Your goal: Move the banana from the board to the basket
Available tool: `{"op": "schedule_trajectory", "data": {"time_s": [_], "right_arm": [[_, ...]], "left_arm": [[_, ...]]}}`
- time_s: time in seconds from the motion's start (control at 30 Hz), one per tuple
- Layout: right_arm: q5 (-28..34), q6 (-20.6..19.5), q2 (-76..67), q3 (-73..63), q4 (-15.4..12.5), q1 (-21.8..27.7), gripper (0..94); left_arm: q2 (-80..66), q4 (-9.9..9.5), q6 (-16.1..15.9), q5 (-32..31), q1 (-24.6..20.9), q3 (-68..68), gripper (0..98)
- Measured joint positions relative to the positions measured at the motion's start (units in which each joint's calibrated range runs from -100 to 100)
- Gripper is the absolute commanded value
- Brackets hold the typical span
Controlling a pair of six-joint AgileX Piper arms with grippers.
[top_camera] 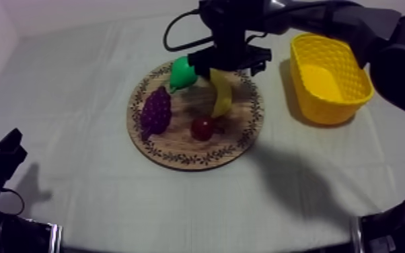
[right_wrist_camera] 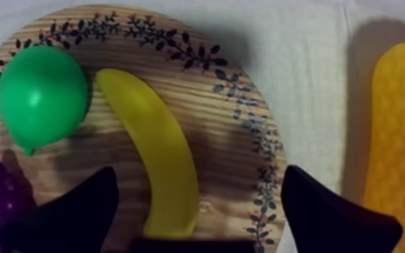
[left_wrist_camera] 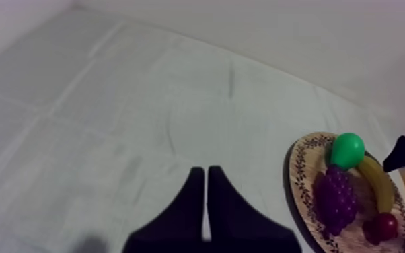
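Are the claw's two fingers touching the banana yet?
Apart. The right wrist view shows bare board between the banana and both fingers of the open right gripper.

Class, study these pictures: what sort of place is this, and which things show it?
Most likely a robot practice bench, not a kitchen: a cloth-covered table, a toy banana and pear on a round wooden board beside a yellow basket, and the right pincer open over the banana.

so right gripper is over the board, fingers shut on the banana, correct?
No. The right gripper is over the wooden board, but its fingers are open, one each side of the banana, not shut on it; the right wrist view shows it.
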Motion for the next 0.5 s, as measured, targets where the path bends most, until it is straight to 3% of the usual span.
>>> {"op": "schedule_trajectory", "data": {"time_s": [0.5], "right_arm": [[-1.62,-0.03,5.18,-1.67,0.00,-0.79,81.1]], "left_arm": [[0.00,0.00,0.00,0.00,0.00,0.00,0.1]]}}
